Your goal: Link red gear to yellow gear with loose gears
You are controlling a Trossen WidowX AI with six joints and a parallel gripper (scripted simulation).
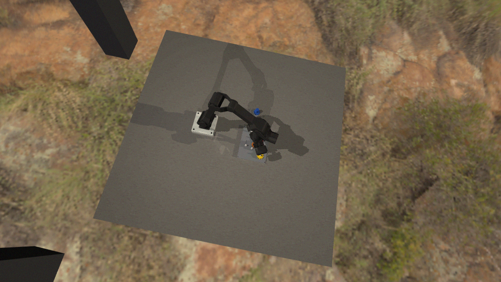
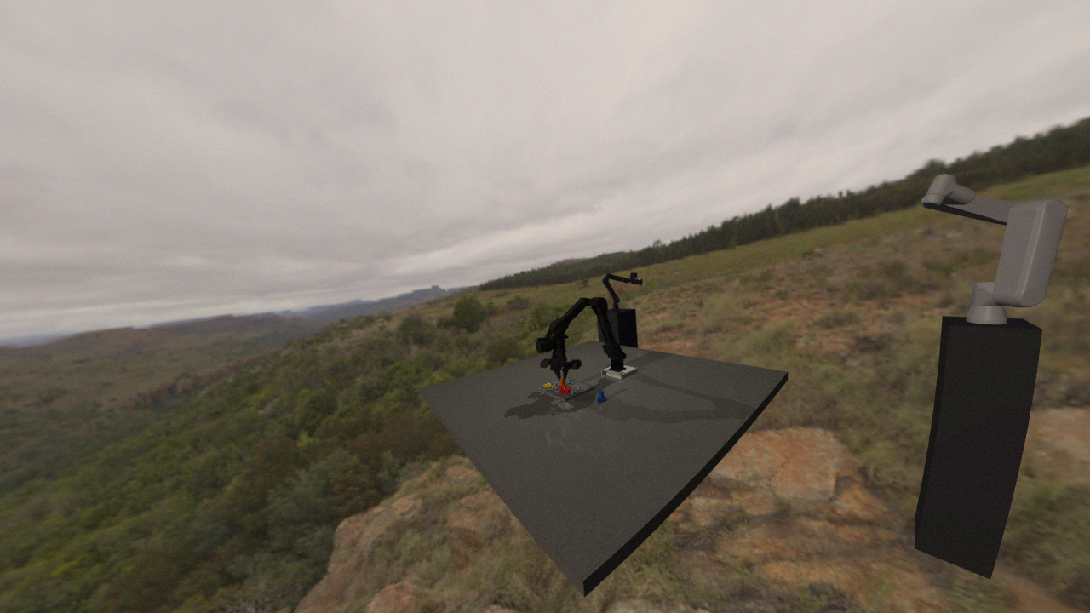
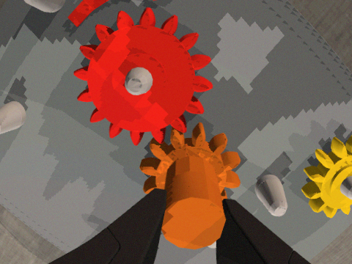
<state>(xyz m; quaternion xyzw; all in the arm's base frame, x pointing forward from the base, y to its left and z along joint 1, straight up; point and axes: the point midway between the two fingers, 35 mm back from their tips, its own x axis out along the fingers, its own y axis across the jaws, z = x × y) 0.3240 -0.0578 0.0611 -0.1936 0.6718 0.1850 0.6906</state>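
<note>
My gripper is shut on the upright handle of the orange gear, over the grey board. The orange teeth adjoin the lower teeth of the red gear; whether the orange gear sits flat on a peg is hidden. The yellow gear is on its peg; its stripe is not visible in the wrist view. An empty peg stands between orange and yellow. A loose blue gear stands on the table, off the board.
More empty pegs stand on the board, one at the wrist view's left edge and one at its top left. The arm's white base plate is beside the board. Part of the red arrow shows beside the red gear.
</note>
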